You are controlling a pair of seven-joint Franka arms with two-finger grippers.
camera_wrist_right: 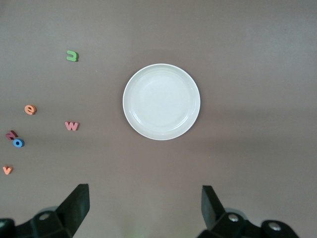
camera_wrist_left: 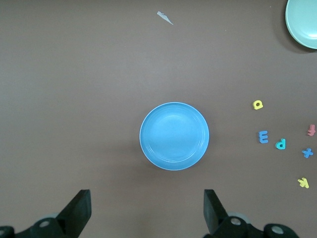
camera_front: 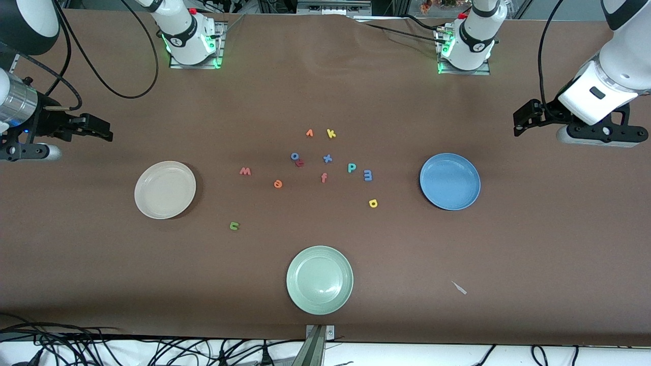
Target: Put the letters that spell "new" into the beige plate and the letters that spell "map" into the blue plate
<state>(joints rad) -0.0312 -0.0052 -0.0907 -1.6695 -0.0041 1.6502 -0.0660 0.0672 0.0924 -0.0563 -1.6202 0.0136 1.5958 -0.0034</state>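
Over both desk ends, left hand (camera_wrist_left: 146,210) and right hand (camera_wrist_right: 143,208) wait, jaws apart (nothing sorted); next, pinch the small w (camera_front: 245,171) for the beige plate (camera_front: 165,189).

The pale green plate (camera_wrist_left: 304,22) is cut off by the left wrist view's edge.

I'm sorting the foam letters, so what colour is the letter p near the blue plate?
Teal. The p shows best in the left wrist view, beside the blue-purple m.
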